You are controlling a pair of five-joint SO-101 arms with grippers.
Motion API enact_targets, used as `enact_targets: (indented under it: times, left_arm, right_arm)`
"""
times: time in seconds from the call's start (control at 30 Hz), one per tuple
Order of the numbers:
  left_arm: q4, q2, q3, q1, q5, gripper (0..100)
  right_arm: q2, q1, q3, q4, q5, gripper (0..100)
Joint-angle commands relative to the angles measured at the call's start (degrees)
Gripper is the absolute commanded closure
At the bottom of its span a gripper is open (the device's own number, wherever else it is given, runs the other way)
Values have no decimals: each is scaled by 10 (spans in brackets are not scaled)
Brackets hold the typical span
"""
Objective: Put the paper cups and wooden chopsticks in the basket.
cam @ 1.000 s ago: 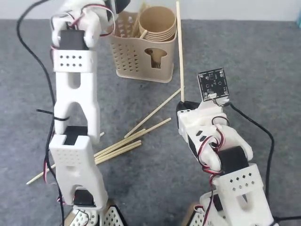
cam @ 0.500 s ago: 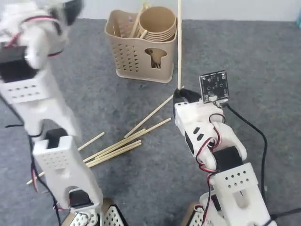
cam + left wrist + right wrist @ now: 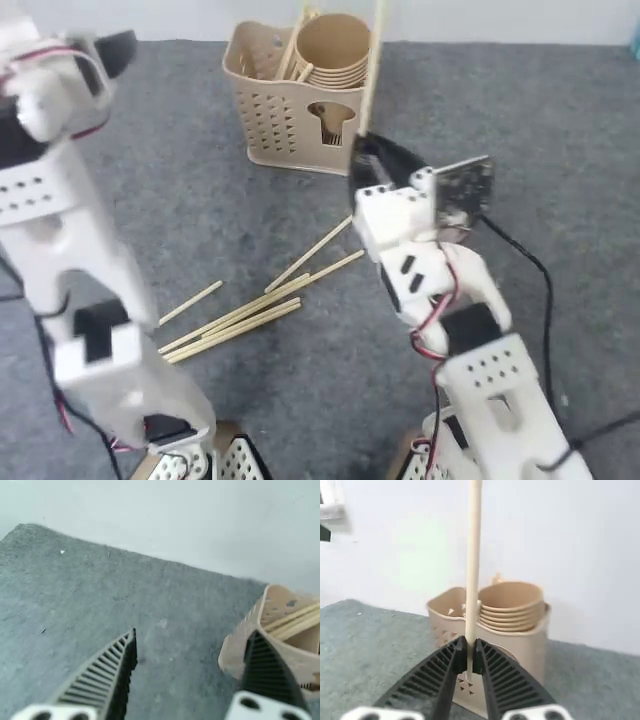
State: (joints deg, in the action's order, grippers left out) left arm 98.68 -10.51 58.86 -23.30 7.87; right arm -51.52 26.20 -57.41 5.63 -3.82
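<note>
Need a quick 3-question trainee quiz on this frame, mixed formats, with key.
1. True or false: the right gripper is shut on a chopstick held upright.
2. The stack of paper cups stands: A) beside the basket B) inside the basket C) upside down on top of the basket
3. Fill in: the left gripper has its jaws ___.
Key: 1 true; 2 B; 3 open.
</note>
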Motion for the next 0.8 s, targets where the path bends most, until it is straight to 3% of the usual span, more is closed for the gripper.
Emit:
enact_targets:
  times: [0.0, 0.13, 0.47, 0.77]
  left_arm:
    - [17, 123, -122, -2, -15, 681]
    - [-32, 219, -276, -25, -16, 681]
    - [-237, 440, -714, -70, -14, 681]
    - [-350, 554, -975, -79, -12, 681]
  right_arm:
    - [66, 22, 11, -80, 40, 991]
    - [143, 35, 40, -132, 61, 991]
    - [333, 38, 226, -138, 63, 991]
    - [503, 47, 413, -138, 64, 991]
